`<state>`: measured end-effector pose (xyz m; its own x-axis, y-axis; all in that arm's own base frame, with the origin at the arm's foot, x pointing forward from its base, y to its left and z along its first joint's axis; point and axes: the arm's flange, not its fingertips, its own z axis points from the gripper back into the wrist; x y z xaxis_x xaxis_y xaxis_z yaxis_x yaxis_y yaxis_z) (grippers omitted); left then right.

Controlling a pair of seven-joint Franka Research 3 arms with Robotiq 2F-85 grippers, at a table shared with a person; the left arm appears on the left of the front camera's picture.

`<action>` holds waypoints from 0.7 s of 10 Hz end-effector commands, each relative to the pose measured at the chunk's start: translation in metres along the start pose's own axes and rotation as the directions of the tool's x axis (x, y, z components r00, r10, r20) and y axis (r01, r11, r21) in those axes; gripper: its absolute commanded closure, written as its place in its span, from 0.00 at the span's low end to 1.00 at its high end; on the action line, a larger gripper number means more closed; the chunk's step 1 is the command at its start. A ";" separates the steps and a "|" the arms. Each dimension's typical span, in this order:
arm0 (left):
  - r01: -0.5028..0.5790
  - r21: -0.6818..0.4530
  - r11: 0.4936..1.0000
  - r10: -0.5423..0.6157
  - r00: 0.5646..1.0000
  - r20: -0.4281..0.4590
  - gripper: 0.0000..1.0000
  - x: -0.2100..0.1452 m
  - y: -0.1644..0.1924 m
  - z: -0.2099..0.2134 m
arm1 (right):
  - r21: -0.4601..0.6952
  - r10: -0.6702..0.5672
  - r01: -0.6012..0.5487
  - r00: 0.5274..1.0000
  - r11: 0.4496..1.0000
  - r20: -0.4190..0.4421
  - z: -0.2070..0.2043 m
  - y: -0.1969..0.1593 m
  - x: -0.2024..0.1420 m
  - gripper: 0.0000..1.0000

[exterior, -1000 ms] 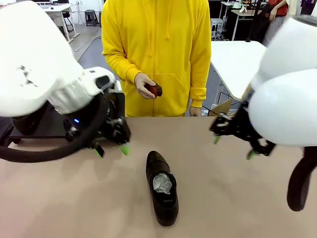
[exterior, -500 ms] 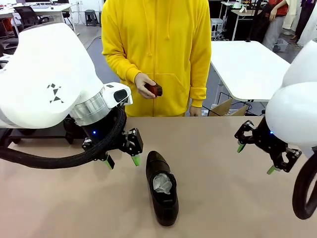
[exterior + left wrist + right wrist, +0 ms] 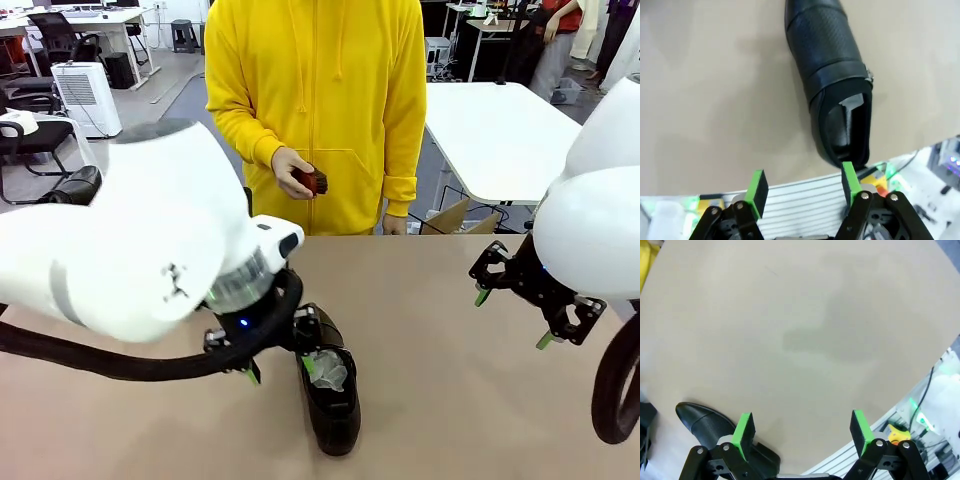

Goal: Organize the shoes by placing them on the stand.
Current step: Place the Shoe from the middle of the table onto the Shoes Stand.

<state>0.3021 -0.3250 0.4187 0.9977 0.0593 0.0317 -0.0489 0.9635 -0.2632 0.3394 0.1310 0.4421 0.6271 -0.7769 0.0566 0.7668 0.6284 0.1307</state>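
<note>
Tan table (image 3: 450, 400): shoe (image 3: 832, 75) just ahead of spread left fingers (image 3: 758, 192) (right fingers (image 3: 745, 432) wide).

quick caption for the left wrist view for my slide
Open left gripper hovers beside the heel of a black shoe lying on the tan table.

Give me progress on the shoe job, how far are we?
Done: other shoes are already on the stand, with a single shoe lying flat on the tan table. In hand: the left gripper is down beside the shoe's heel end, jaws open, one pad next to the heel, not gripping. The right gripper hangs open off to the side. Left: grasp, lift and place it.
</note>
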 end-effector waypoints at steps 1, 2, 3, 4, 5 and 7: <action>-0.076 0.025 0.997 0.075 0.997 0.025 0.23 0.009 -0.014 -0.022 | 0.009 0.021 -0.021 1.000 1.000 0.008 0.002 0.001 0.002 0.00; -0.078 0.050 0.996 0.076 0.996 0.035 0.23 0.012 -0.018 -0.033 | 0.009 0.021 -0.021 1.000 1.000 0.008 0.002 0.001 0.002 0.00; -0.081 0.071 0.994 0.078 0.996 0.041 0.23 0.015 -0.021 -0.042 | 0.009 0.021 -0.021 1.000 1.000 0.008 0.002 0.001 0.002 0.00; -0.081 0.087 0.993 0.079 0.996 0.034 0.23 0.018 -0.025 -0.049 | 0.009 0.021 -0.021 1.000 1.000 0.008 0.002 0.001 0.002 0.00; -0.084 0.100 0.991 0.081 0.996 0.036 0.23 0.020 -0.027 -0.055 | 0.009 0.021 -0.021 1.000 1.000 0.008 0.002 0.001 0.002 0.00; -0.093 0.127 0.987 0.091 0.996 0.027 0.23 0.023 -0.029 -0.070 | 0.009 0.021 -0.021 1.000 1.000 0.008 0.002 0.001 0.002 0.00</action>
<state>0.3243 -0.3586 0.3627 0.9916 0.1271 0.0256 -0.1214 0.9793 -0.1618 0.3393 0.1309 0.4422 0.6273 -0.7766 0.0573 0.7665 0.6288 0.1307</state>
